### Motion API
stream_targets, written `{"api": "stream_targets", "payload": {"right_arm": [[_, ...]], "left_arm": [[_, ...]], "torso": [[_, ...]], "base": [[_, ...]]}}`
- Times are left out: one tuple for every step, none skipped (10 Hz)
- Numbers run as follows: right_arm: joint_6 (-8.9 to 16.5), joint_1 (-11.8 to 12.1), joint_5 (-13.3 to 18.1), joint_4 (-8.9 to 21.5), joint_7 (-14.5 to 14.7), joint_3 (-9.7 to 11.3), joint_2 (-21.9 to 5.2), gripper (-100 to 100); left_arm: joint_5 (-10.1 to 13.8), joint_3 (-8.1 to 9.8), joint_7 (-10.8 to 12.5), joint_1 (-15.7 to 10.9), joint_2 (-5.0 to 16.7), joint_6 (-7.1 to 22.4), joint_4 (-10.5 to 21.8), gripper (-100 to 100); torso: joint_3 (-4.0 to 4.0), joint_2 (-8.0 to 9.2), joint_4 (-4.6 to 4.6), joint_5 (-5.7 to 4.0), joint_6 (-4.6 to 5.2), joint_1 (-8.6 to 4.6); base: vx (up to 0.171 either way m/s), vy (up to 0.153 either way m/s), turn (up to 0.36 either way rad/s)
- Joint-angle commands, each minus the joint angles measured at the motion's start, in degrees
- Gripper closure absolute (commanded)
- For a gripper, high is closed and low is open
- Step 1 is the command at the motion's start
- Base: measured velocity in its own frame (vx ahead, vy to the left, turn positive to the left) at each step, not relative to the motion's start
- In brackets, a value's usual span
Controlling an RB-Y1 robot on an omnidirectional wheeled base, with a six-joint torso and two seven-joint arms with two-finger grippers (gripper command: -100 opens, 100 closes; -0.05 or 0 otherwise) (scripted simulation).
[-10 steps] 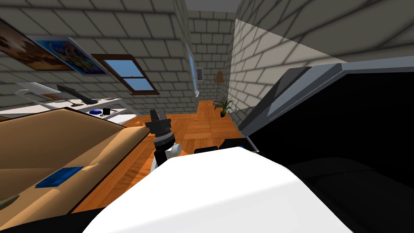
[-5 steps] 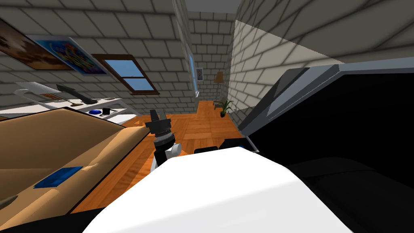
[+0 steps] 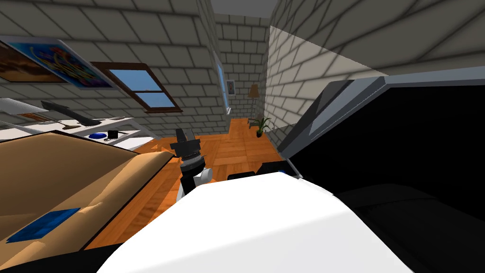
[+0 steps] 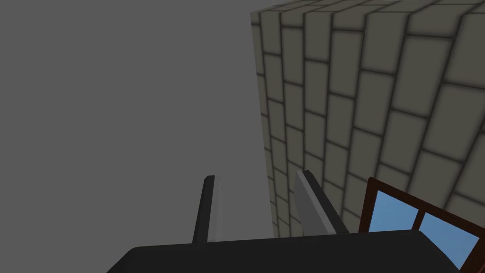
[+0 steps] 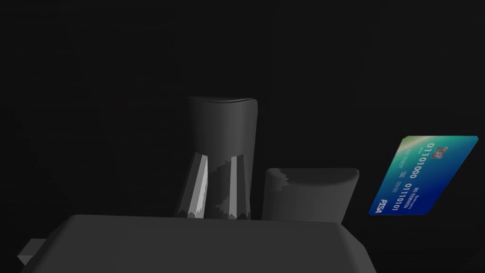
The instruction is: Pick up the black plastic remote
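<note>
1. Head camera swung since a second ago; couch [image 3: 71, 180] now sits further toward the frame's lower left.
2. Right gripper [image 5: 218, 159] clamped on the dark remote [image 5: 220, 123], card [image 5: 421, 175] near it.
3. Left gripper [image 4: 258, 177] released, holding nothing.

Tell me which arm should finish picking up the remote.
Right. Its pincer has its fingers drawn close on the dark remote, which lies beside a blue bank card. The left pincer is open, empty and raised, nowhere near the remote.
</note>
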Motion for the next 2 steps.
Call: {"api": "stream_targets", "payload": {"right_arm": [[0.0, 0.0, 0.0, 0.0, 0.0, 0.0, 0.0, 100], [0.04, 0.04, 0.0, -0.13, -0.08, 0.03, -0.06, 0]], "left_arm": [[0.0, 0.0, 0.0, 0.0, 0.0, 0.0, 0.0, 0], [0.0, 0.0, 0.0, 0.0, 0.0, 0.0, 0.0, 0]], "torso": [[0.0, 0.0, 0.0, 0.0, 0.0, 0.0], [0.04, 0.07, 0.01, -0.01, 0.0, -0.03]], "base": [[0.016, 0.008, -0.008], [0.0, 0.0, 0.0]]}}
